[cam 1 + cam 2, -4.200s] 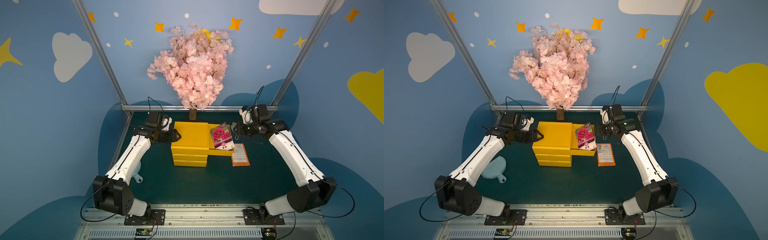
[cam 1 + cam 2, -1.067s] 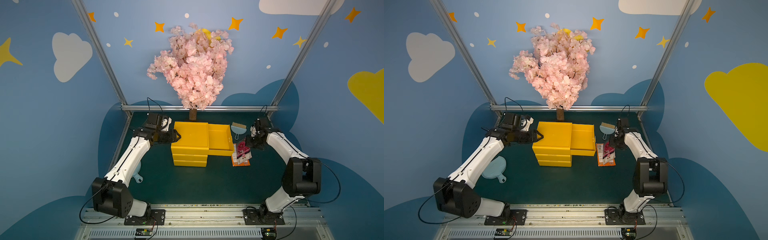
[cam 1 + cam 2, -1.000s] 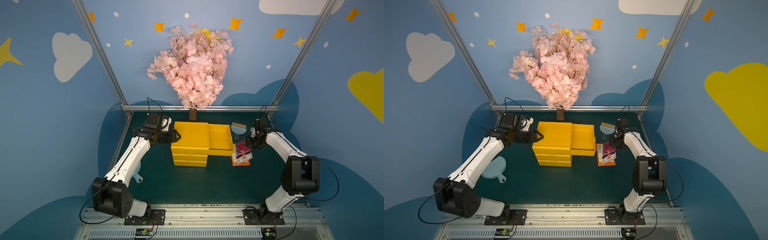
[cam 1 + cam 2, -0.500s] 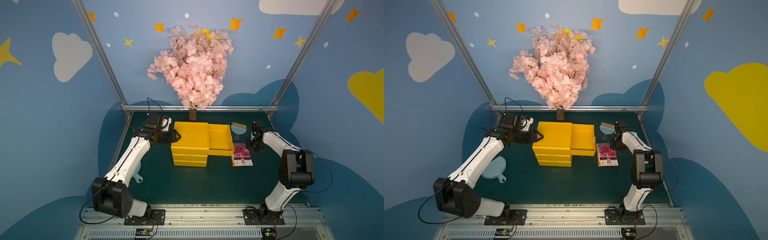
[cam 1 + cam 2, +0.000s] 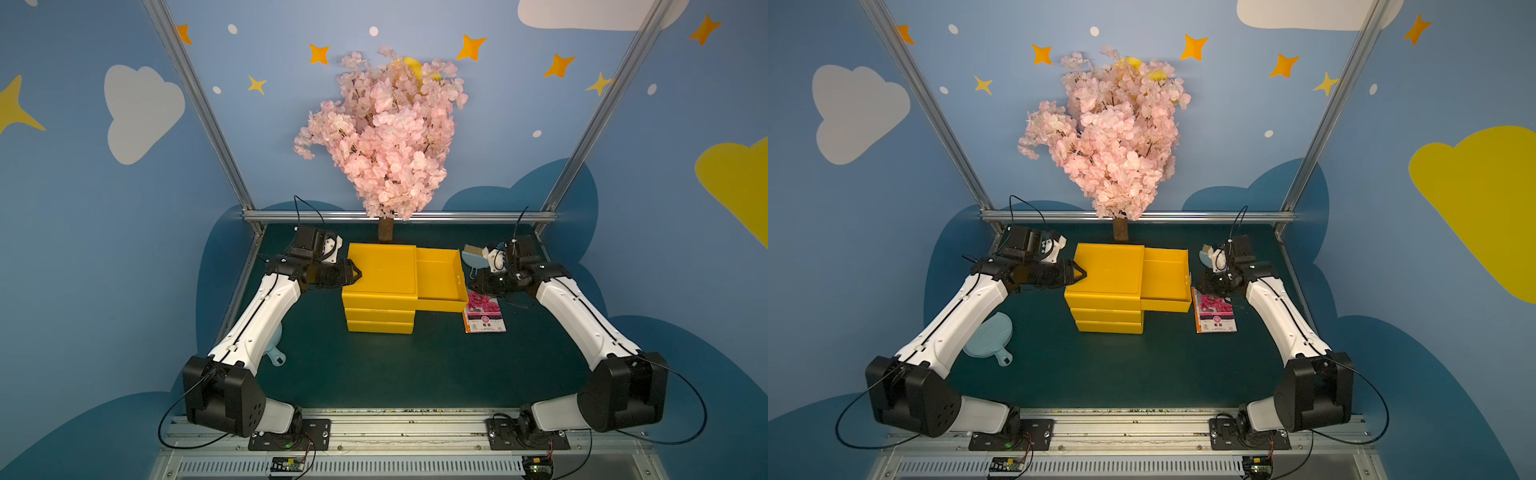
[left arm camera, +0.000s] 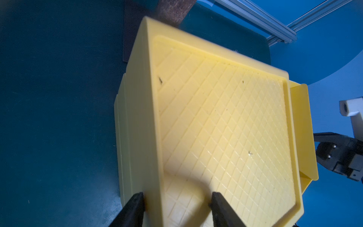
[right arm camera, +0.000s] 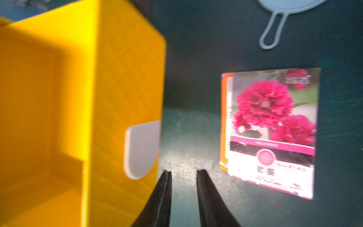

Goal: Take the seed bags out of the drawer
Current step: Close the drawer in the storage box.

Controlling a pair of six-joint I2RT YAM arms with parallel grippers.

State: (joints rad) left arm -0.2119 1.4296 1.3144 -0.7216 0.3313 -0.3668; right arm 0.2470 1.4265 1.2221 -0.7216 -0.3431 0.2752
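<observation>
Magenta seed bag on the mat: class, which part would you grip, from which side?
Magenta seed bag: probably the edge away from the drawer, from above; it lies flat on an orange-backed bag, and the drawer crowds the other edge.

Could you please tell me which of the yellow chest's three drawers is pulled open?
The top drawer: it juts out sideways, its inside showing, while the two lower drawers sit shut and flush.

Blue cloud-painted walls [image 5: 124, 249], dark green tabletop [image 5: 415, 365].
</observation>
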